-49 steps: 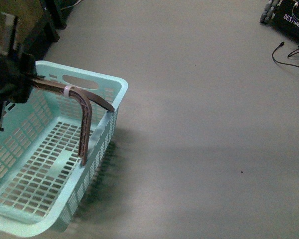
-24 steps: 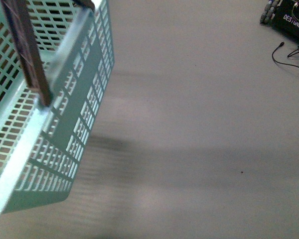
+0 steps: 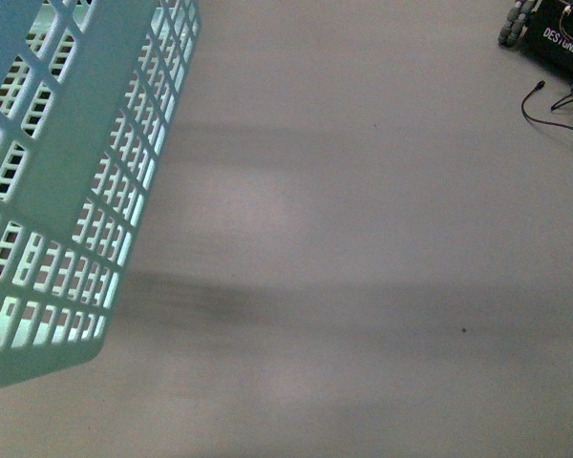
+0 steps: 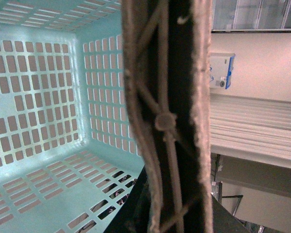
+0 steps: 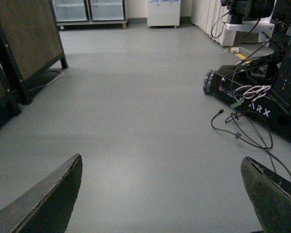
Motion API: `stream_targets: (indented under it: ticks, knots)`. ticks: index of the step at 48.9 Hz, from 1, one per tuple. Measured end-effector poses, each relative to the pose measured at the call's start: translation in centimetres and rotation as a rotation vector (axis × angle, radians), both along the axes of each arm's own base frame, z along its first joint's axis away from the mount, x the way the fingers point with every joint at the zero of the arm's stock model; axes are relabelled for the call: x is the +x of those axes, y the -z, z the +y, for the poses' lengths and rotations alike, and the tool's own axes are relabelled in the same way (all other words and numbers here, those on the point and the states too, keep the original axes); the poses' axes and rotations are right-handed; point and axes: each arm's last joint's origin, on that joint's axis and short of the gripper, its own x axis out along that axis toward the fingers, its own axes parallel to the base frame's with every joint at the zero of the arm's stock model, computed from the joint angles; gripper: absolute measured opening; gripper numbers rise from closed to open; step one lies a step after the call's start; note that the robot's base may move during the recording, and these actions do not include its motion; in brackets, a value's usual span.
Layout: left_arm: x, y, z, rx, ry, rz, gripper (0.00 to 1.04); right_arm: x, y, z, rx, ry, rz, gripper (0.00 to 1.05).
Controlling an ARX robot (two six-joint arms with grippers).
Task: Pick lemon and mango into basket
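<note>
While the left claw point(image 4: 168, 206) pinches the brown arched plastic handle point(image 4: 165, 121) of the hanging mint-green slotted basket point(image 3: 76, 143), right claw point(image 5: 161, 165) spread and empty, this reads as the carry step; next calls for finding the unseen fruit.

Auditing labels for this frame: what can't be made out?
- Lemon, mango: in no view.
- Basket: front view, cut off by left and top edges; only its outside shows.
- Left gripper: left wrist view, close-up handle blocks it; grip unreadable.
- Basket floor: left wrist view, handle hides part.

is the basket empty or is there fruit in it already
Empty as far as shown: the left wrist view sees only bare slotted floor and walls of the basket, no fruit. The handle hides a strip.
</note>
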Motion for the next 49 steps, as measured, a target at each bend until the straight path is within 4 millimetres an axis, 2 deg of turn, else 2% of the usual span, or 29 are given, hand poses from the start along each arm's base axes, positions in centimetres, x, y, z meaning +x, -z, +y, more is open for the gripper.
stream_targets:
  ticks: [49]
  knots:
    - [-0.01, 0.02, 0.0, -0.001, 0.0, 0.003, 0.06, 0.0, 0.0, 0.0, 0.0, 0.0, 0.0, 0.96]
